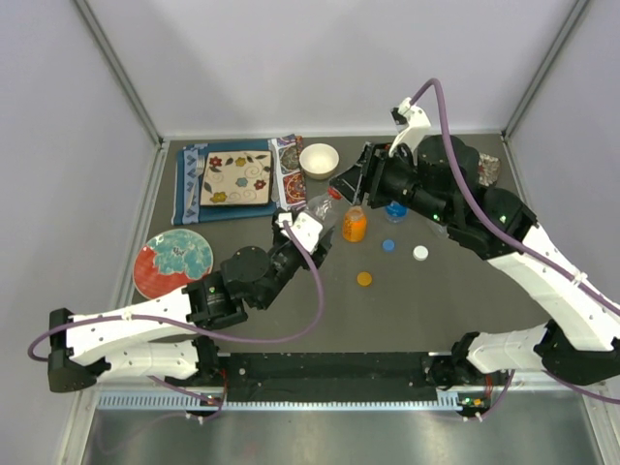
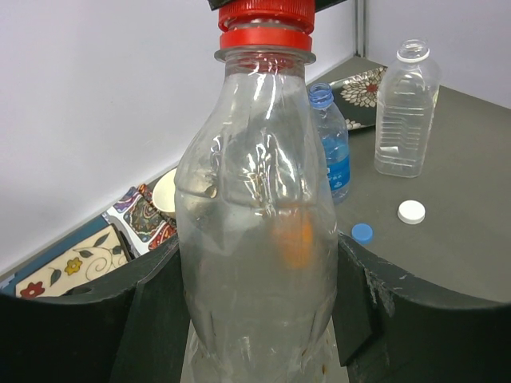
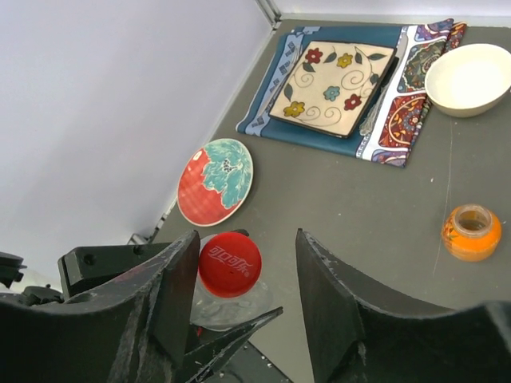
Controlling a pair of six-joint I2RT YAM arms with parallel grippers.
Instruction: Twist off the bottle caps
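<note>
On the left, your left tool (image 2: pixel 259 327) is closed on the body of the clear bottle (image 2: pixel 255 199), which is near the middle of the bench (image 1: pixel 465 291). I cannot tell whether its base rests on the bench. The wall of this bottle looks thin and smooth. When the cap is turned, the whole bottle may turn with it inside the fingers, or be squeezed in. Hold it firm, but not more.

On top of it sits the red cap (image 3: pixel 230 264), which seems the last one to unscrew. Your right tool (image 3: pixel 246 247) hangs over it with the jaws partly apart, one on each side of the cap. The cap lies close to one finger and a gap shows at the other side, so the tool is not centred. If it closes like this, it can push the neck sideways, or take only the edge and slip off in the turn.

Just to the right stands the orange bottle (image 1: pixel 355 226), open and very near the held one. A swing of either arm can knock it over. Farther right is the blue bottle (image 1: pixel 395 210). On the near side the orange cap (image 1: pixel 364 279), the blue cap (image 1: pixel 388 245) and the white cap (image 1: pixel 419 253) lie loose. A dropped red cap may roll among them.
</note>
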